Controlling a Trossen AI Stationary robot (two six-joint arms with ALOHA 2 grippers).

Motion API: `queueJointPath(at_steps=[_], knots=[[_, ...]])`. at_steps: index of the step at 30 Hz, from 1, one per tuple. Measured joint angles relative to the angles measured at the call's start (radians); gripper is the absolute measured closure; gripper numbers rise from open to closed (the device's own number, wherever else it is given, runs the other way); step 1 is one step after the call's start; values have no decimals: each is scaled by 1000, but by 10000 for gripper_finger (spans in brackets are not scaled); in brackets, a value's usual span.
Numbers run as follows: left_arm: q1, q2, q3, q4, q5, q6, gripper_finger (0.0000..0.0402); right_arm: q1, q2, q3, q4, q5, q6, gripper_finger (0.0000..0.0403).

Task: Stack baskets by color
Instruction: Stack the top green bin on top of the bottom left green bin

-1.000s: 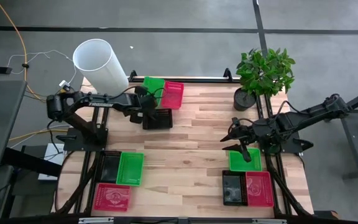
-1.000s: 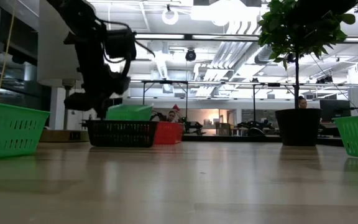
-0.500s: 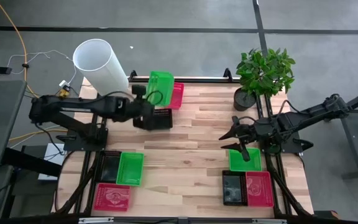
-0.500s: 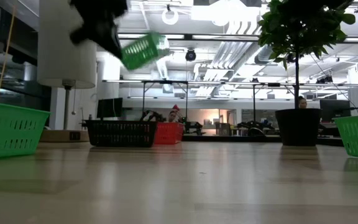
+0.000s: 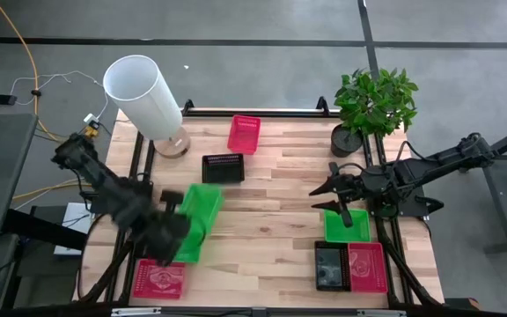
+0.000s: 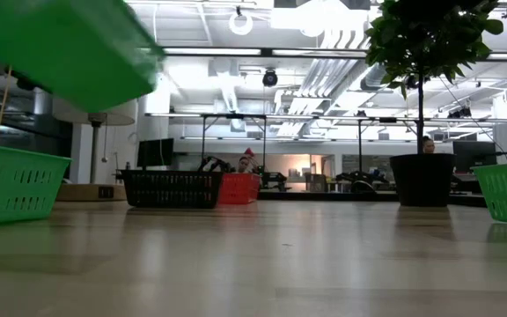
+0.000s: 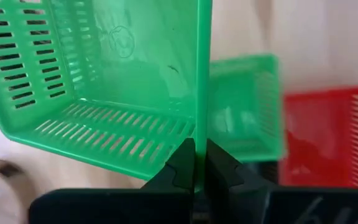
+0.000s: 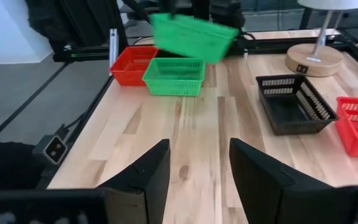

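Observation:
My left gripper [image 5: 176, 227] is shut on a green basket [image 5: 202, 207] and holds it in the air over the table's near left part. Right under it stands a second green basket [image 8: 174, 76], with a red basket [image 5: 159, 278] close by. At the far side a black basket [image 5: 223, 167] and a red basket [image 5: 244, 134] stand on the table. My right gripper [image 5: 337, 201] hangs open above the right side, next to a green basket [image 5: 347, 227], a black one [image 5: 331, 264] and a red one [image 5: 367, 267]. My left gripper pinches one side wall of the green basket at its rim [image 7: 199, 134], with one finger inside the basket and one outside. The fingers [image 7: 180, 165] point steeply down. The basket [image 6: 60, 48] is lifted clear of the table and hangs tilted.
A tall white cylinder [image 5: 143, 92] on a round base stands at the far left corner. A potted plant [image 5: 372, 104] stands at the far right. Bare wood lies in the table's middle [image 5: 271, 202].
My left gripper has lifted the green basket off the group at the far edge. It has swung the basket up and toward the near left part of the table, turning as it went, until it hangs over the green basket there. The red and black far baskets stayed put.

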Motion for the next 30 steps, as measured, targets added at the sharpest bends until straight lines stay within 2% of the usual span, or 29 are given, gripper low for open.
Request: queueJointPath(at_steps=[6, 10, 17, 30], knots=[[-216, 128, 0, -4, 10, -307, 401, 0, 0, 0, 0, 7, 0, 249], [-294, 219, 0, -8, 56, -407, 401, 0, 0, 0, 0, 7, 0, 249], [-297, 300, 0, -15, 57, -400, 401, 0, 0, 0, 0, 34, 0, 249], [-247, 302, 0, 19, 48, -398, 401, 0, 0, 0, 0, 35, 0, 249]])
